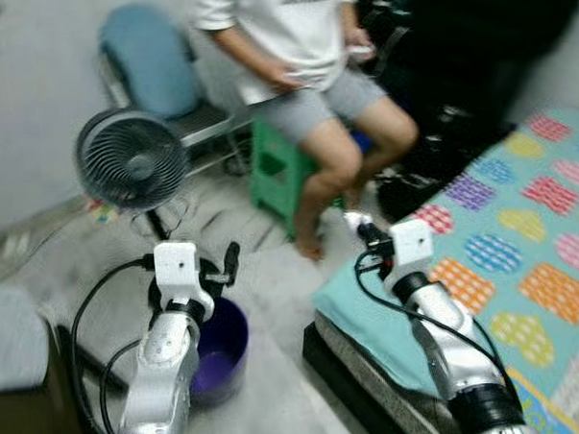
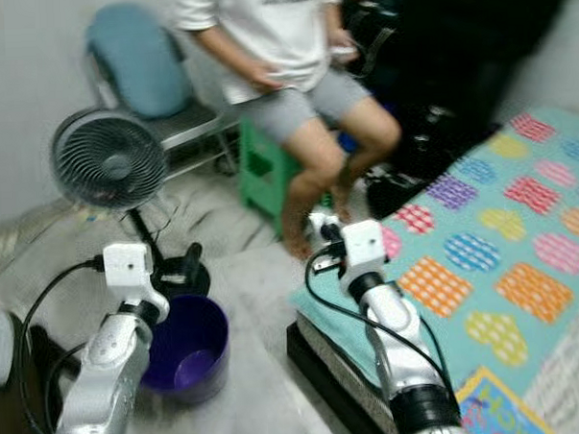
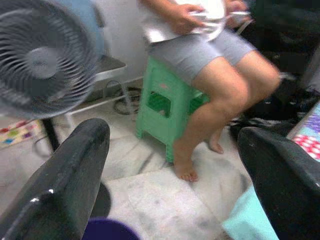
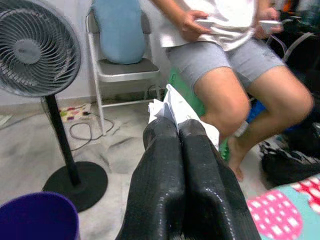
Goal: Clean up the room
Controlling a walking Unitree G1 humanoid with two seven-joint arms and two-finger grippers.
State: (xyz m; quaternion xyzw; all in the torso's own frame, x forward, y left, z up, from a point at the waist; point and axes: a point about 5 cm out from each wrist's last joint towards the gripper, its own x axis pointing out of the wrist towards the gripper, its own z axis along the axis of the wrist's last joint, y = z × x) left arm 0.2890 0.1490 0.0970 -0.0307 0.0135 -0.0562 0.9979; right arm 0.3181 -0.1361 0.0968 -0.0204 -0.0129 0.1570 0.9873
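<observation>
Holding a white paper scrap [image 4: 167, 106], right pincer [image 4: 178, 131] is clamped shut at frame centre; left pincer [image 3: 175, 165] gapes empty. Next: drop into purple bucket [image 2: 185, 356], lower left.

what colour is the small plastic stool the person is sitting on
Green: the small plastic stool under the seated person shows best in the left wrist view.

Pale marble floor [image 1: 273, 275] carries a purple bucket [image 1: 221, 350], fan base [image 4: 75, 184] at eleven o'clock, green stool [image 1: 280, 169] beyond.
</observation>
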